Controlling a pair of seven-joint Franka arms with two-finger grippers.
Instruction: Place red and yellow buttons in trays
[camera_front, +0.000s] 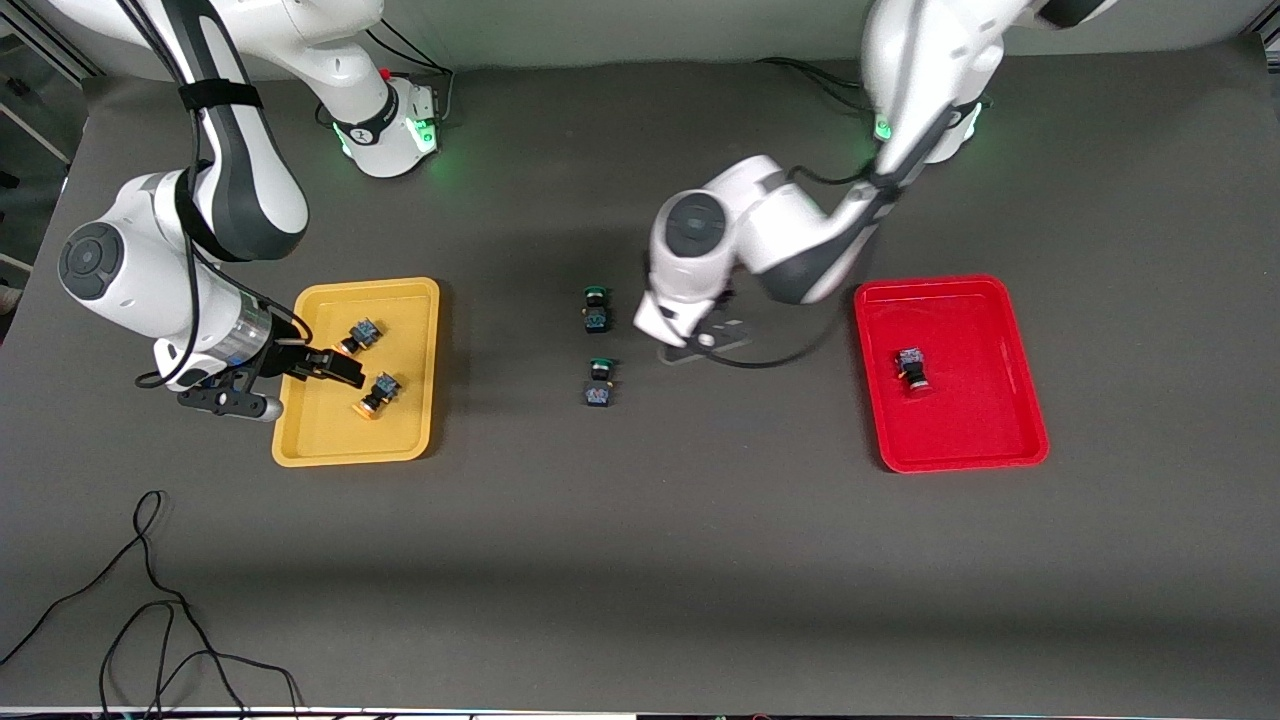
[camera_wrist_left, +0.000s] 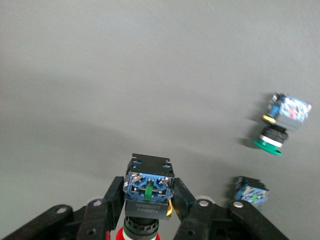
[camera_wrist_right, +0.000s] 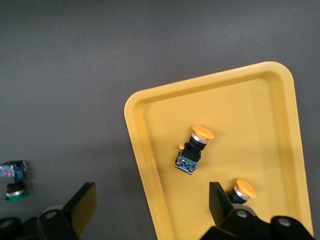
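Observation:
My left gripper (camera_wrist_left: 148, 201) is shut on a red-capped button (camera_wrist_left: 149, 182), held above the mat with its blue contact block up. In the front view this gripper (camera_front: 700, 343) is over the mat between the green buttons and the red tray (camera_front: 985, 440), and its hand hides the held button. One red button (camera_front: 912, 368) lies in the red tray. My right gripper (camera_front: 298, 385) is open and empty, and straddles the rim of the yellow tray (camera_front: 350, 450) at the right arm's end. Two yellow buttons (camera_front: 362, 335) (camera_front: 377, 393) lie in that tray, also in the right wrist view (camera_wrist_right: 195, 148) (camera_wrist_right: 241, 191).
Two green-capped buttons (camera_front: 597, 308) (camera_front: 599, 382) lie on the dark mat mid-table, beside my left gripper; they also show in the left wrist view (camera_wrist_left: 277, 125) (camera_wrist_left: 250, 192). A black cable (camera_front: 150, 600) loops on the mat near the front camera at the right arm's end.

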